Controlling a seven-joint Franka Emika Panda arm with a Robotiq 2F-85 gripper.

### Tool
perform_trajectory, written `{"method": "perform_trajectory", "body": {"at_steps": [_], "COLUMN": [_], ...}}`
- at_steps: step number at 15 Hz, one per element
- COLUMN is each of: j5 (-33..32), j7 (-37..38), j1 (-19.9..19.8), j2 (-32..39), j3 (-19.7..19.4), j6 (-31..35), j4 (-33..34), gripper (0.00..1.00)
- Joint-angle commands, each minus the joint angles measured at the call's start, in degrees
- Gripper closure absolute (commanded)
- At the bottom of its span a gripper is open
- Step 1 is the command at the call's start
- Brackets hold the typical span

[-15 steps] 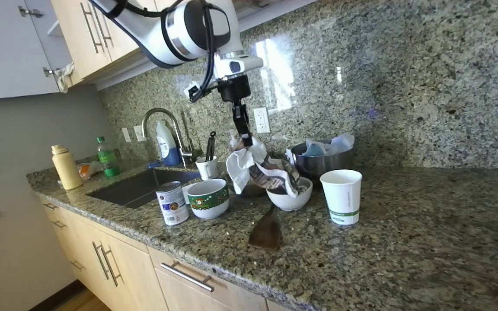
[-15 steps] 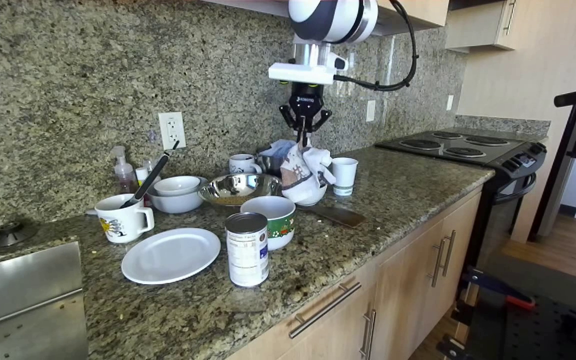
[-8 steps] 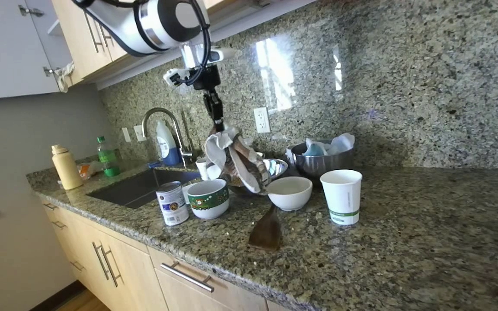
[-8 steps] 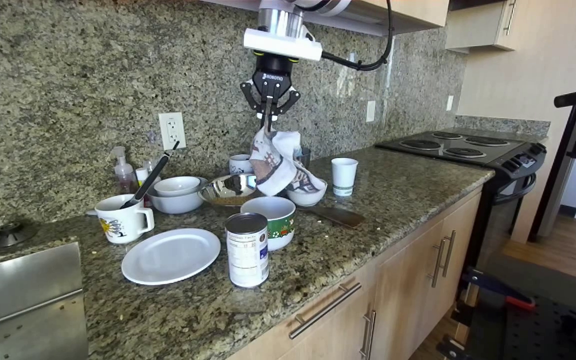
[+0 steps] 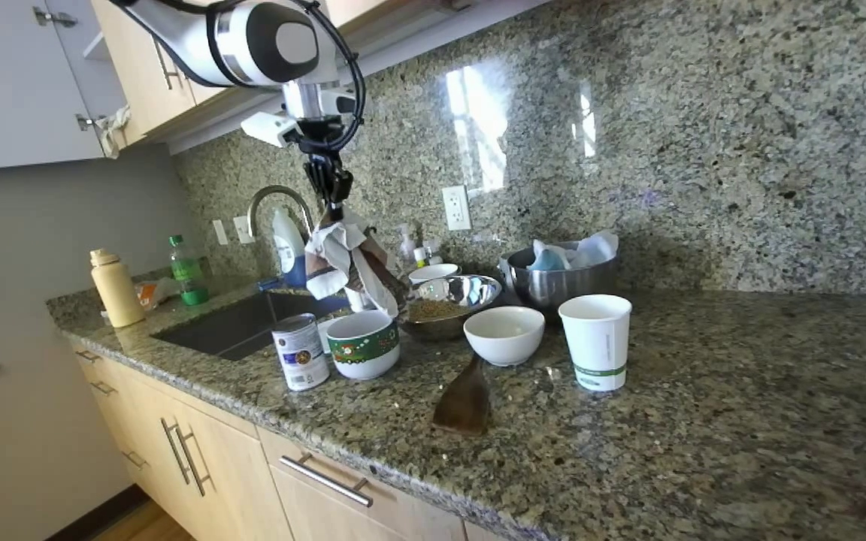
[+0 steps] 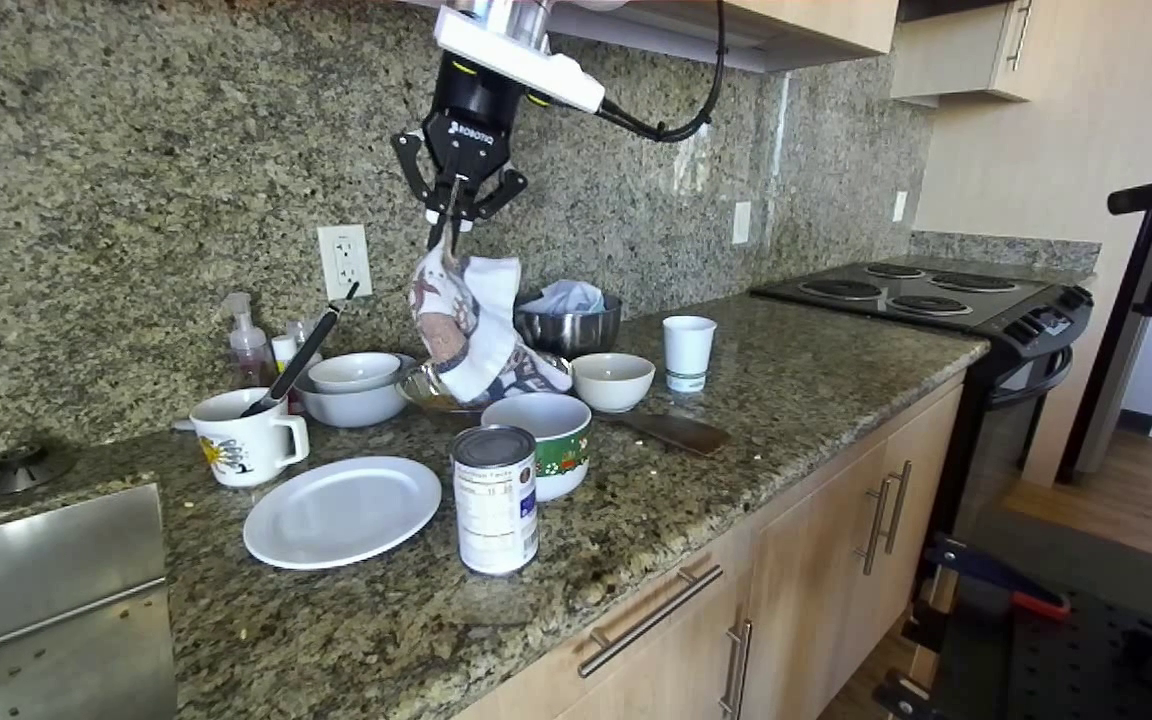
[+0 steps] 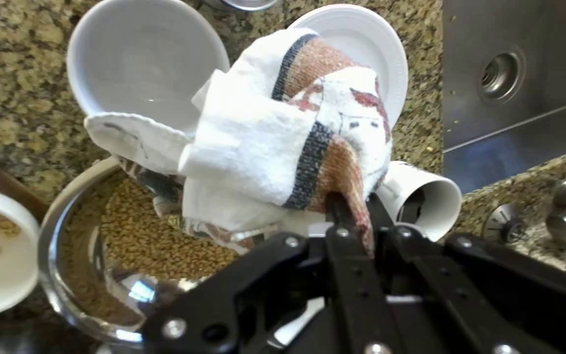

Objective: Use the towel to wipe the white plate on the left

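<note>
Countertop beneath towel in tool

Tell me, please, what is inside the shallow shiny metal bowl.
Small brown grains lie in the metal bowl. In the wrist view, the towel and end effector cover part of its inside; anything under the grains is hidden too.

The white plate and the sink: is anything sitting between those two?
No dish or tool: a strip of speckled granite countertop separates the white plate from the steel sink. It shows in an exterior view and in the wrist view.
</note>
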Motion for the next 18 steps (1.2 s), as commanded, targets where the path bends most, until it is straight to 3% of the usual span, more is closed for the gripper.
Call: {"method": "perform_trajectory", "body": {"at_steps": [1,3,4,13,14,18], "j5": [5.9,6.9,5.3,5.5,5.5,3.5], "j7": [-8.5,-10.7,-8.1,-9.1,-9.7,-10.8], "j1": [0.0,0.1,0.7,0.8,0.7,1.4], "j2": [1.9,2.6,1.5,2.4,2.8,7.0], "j3": [1.9,2.2,1.5,1.7,1.7,2.1], "j6": [-3.5,-5.2,-2.7,-3.5,-3.6,-5.3], "j4": [3.3,3.8,1.9,2.7,2.9,7.3], "gripper": [0.97,0.97,0.89,0.89,0.97,0.97]}}
